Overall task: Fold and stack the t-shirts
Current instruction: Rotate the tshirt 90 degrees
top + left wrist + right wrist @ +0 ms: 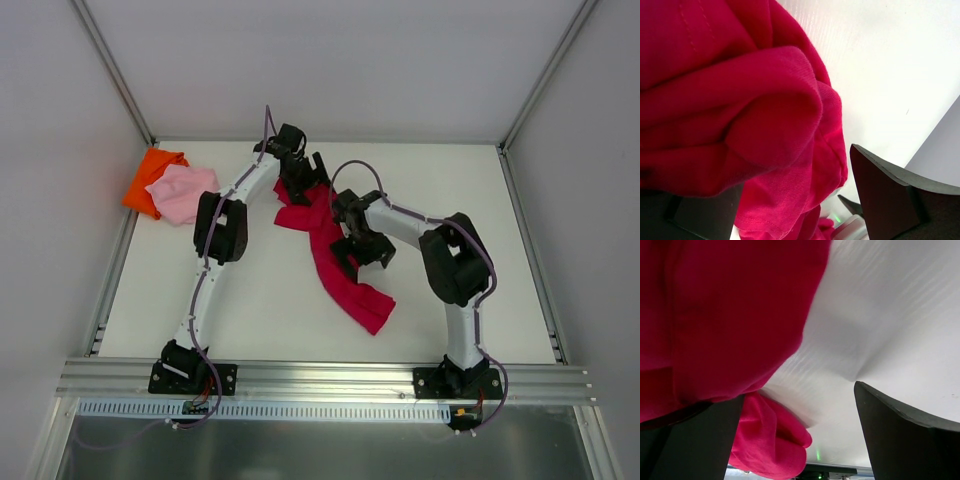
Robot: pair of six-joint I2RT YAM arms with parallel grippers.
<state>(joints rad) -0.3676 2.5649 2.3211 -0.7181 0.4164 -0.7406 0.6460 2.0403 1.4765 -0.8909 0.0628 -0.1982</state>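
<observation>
Crimson shirt [335, 262] isn't folded: it's a rumpled strip on the table [250, 310]. Its long axis is diagonal in the top view, from upper centre down to right of centre. Pink shirt [183, 193] overlaps the orange shirt [148, 180] at upper left, both small bundles, well apart from the strip.

Left gripper [303, 178] is at the strip's upper end, right gripper [362, 250] is over its middle, and no tool is near the lower end. Left arm is nearer the bundles.

Both jaws are spread wide and neither pinches anything.
- Left wrist view: cloth is bunched over the left-of-frame side, with bare table showing before the other finger [885, 195].
- Right wrist view: cloth hangs on the left of frame, and the opposite finger [900, 440] is over bare table.

My read: we're at the spread-flat stage and folding hasn't started. The next grab needs a hem or corner at each end of the long axis. I can't pick out either in the bunching.
</observation>
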